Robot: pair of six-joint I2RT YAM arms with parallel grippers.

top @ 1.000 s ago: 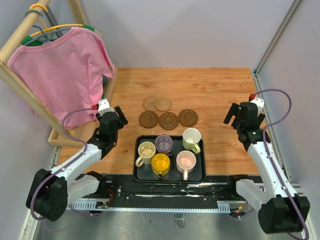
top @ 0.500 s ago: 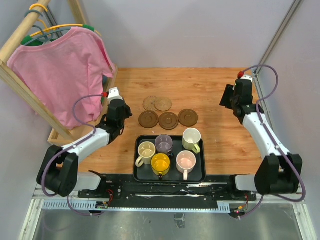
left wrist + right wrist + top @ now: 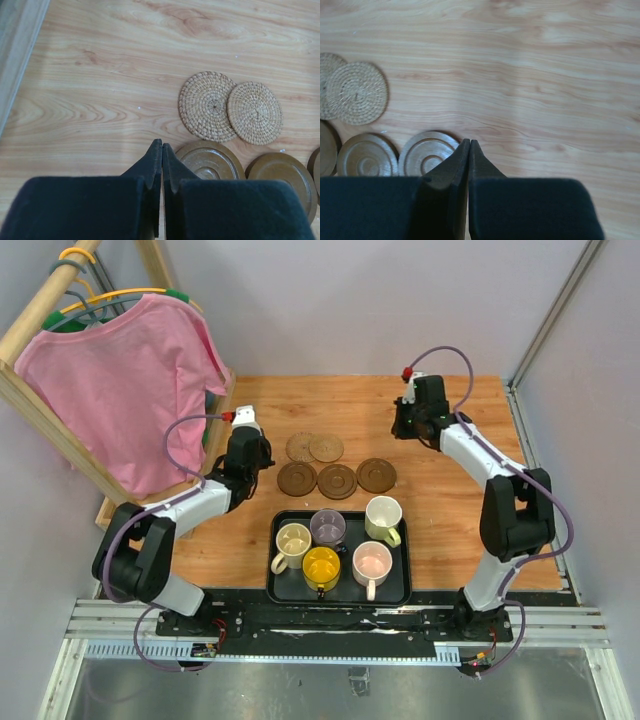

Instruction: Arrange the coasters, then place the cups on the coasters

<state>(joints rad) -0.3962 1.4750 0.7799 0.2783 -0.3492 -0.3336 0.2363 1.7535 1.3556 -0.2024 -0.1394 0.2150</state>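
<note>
Centrally, five coasters [image 3: 337,480] lie above a tray [image 3: 400,592] of cups [image 3: 328,527]; left gripper [image 3: 161,150] and right gripper [image 3: 469,145] flank them, fingers together.

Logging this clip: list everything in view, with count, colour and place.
tan coasters: two, woven, touching, beyond the brown row
brown coasters: three, dark brown, in a row just beyond the tray
tray: one, black, near edge, centre
cups: five, cream, grey-purple, yellow-green, yellow, pink, all on the tray
shirt: one, pink, hanging on the rack
rack: one, wooden, far left
table: one, wood
left gripper: shut, empty, beside the leftmost brown coaster
right gripper: shut, empty, beside the rightmost brown coaster
</note>
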